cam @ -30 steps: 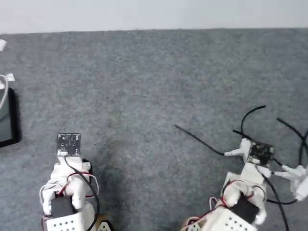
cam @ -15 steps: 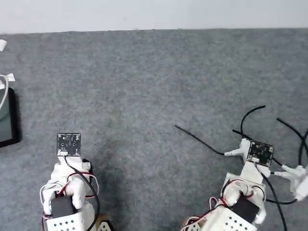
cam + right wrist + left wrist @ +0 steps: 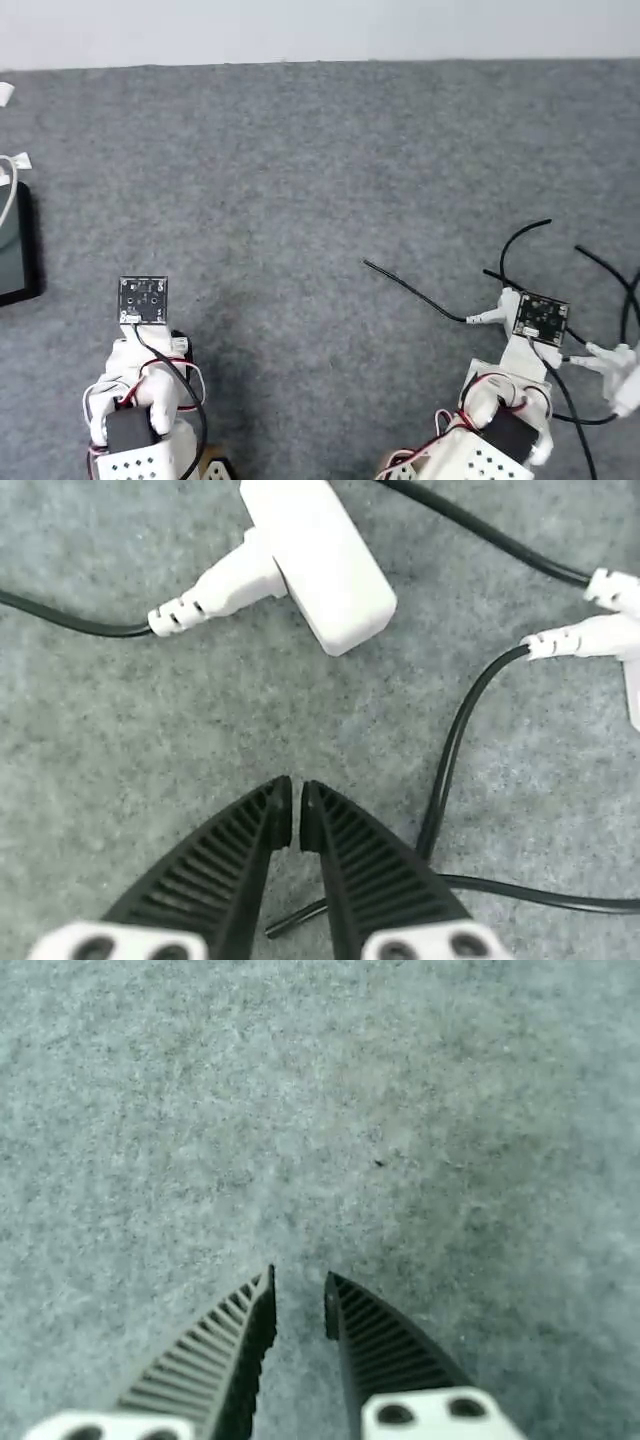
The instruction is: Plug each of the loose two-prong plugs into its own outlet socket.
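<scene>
In the right wrist view a white plug block lies on the grey carpet with a ribbed white stem and a black cord running off it. My right gripper hovers just short of that block, shut and empty. Two more white plug ends lie off to one side on black cords. From above, the right arm sits at the bottom right, with a white plug beside it and a white outlet piece at the right edge. My left gripper is open by a narrow gap over bare carpet.
Loose black cords loop over the carpet around the right arm. The left arm is folded at the bottom left. A dark flat device with a white cable lies at the left edge. Grey carpet stretches across the middle and back.
</scene>
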You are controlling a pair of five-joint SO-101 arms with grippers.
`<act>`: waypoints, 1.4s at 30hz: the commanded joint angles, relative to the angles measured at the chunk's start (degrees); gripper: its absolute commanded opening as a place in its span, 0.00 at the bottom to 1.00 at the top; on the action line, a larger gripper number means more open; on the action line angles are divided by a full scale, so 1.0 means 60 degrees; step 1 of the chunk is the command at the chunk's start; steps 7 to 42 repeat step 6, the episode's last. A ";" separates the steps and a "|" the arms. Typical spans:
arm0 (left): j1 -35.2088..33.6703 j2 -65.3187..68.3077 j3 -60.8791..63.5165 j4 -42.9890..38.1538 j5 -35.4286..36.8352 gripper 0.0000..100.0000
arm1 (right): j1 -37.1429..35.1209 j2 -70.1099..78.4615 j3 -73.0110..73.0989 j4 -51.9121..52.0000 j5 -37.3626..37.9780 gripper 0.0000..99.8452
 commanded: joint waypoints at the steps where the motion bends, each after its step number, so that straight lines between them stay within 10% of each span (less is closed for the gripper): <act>1: 0.0000 -0.0132 -0.0110 0.0044 -0.0088 0.01 | -0.0007 0.0022 0.0161 -0.0183 -0.0015 0.02; 42: -0.0015 -0.0132 -0.0110 0.0044 -0.0088 0.01 | -0.0007 0.0022 0.0161 -0.0183 -0.0015 0.02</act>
